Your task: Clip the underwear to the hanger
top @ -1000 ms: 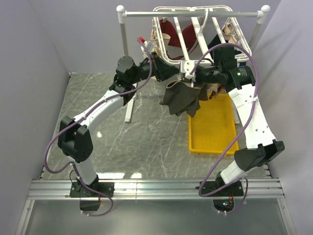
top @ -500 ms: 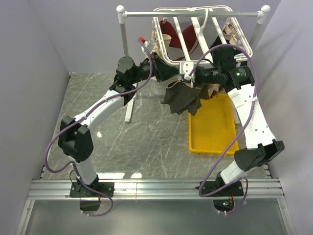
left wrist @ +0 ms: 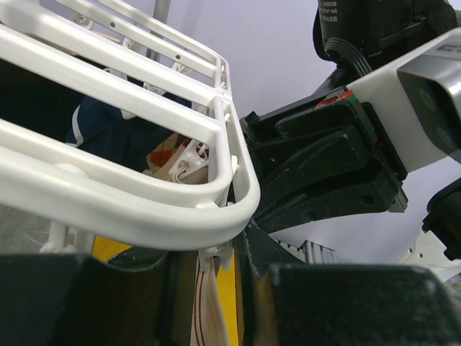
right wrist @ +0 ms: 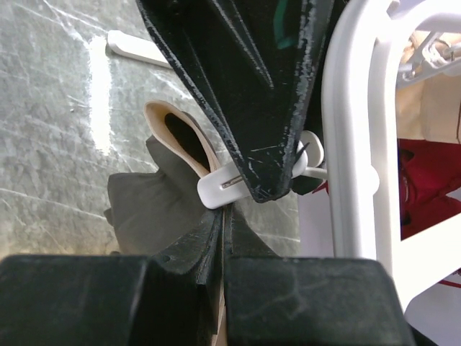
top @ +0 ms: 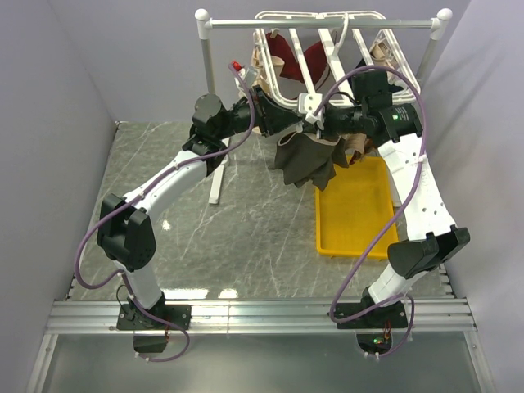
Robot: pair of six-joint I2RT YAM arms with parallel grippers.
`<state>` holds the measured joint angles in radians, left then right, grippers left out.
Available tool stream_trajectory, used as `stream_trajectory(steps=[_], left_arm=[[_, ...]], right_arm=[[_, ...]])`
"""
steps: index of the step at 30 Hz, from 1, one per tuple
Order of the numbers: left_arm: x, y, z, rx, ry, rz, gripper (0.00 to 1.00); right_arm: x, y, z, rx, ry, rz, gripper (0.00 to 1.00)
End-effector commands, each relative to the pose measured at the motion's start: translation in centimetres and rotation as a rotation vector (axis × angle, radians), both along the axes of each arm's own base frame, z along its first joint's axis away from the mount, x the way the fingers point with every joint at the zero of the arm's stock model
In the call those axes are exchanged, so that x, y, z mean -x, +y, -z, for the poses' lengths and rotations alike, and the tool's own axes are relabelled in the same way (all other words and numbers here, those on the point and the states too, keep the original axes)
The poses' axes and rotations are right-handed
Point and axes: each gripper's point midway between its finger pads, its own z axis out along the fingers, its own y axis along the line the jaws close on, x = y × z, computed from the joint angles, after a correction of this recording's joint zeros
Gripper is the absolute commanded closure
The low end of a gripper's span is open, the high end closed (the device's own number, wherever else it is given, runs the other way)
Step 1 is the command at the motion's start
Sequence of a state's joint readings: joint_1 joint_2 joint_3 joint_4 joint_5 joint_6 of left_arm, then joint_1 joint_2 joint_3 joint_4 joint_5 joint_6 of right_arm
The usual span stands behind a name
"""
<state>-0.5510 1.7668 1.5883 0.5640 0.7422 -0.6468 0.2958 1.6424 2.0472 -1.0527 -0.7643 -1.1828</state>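
Underwear [top: 304, 160] hangs in the air at the near edge of the hanger [top: 282, 97]. It sits above the bench [top: 205, 229], just beyond the far left corner of a yellow tray [top: 360, 217] lying toward the bench's right edge.

Right gripper [right wrist: 223, 227]: fingers pressed together on the beige band, dark fabric bunched below and to the left.

Left gripper [left wrist: 207, 267]: fingers closed partway, pinching a white clip [right wrist: 215, 192] at their tips under the hanger's rounded near corner.

Whether the band sits inside the clip's mouth cannot be told; black fingers cover the meeting point in the right wrist view. From above, both sets of fingertips are hidden behind wrists and cable. In the left wrist view, its own fingers are dark blurs cut off by the bottom edge.

Maroon garment [top: 304, 59] and a beige garment [top: 378, 51] show only in pieces through the slats. White stand [top: 319, 23] carries the hanger's hook.

Small white print on the right arm's black housing [left wrist: 338, 9] is cut off at the top edge and unreadable.
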Motion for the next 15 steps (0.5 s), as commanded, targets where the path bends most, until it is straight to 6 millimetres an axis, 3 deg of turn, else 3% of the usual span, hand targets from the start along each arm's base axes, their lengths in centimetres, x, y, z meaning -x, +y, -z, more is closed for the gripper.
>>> stream_trajectory(steps=[1, 15], left_arm=[[1.5, -0.4, -0.1, -0.01, -0.084, 0.057, 1.0], [1.7, -0.3, 1.4, -0.067, -0.212, 0.057, 1.0]], right_arm=[[0.1, 0.4, -2.6, -0.044, -0.048, -0.001, 1.0], [0.6, 0.4, -2.9, -0.069, -0.022, -0.008, 1.0]])
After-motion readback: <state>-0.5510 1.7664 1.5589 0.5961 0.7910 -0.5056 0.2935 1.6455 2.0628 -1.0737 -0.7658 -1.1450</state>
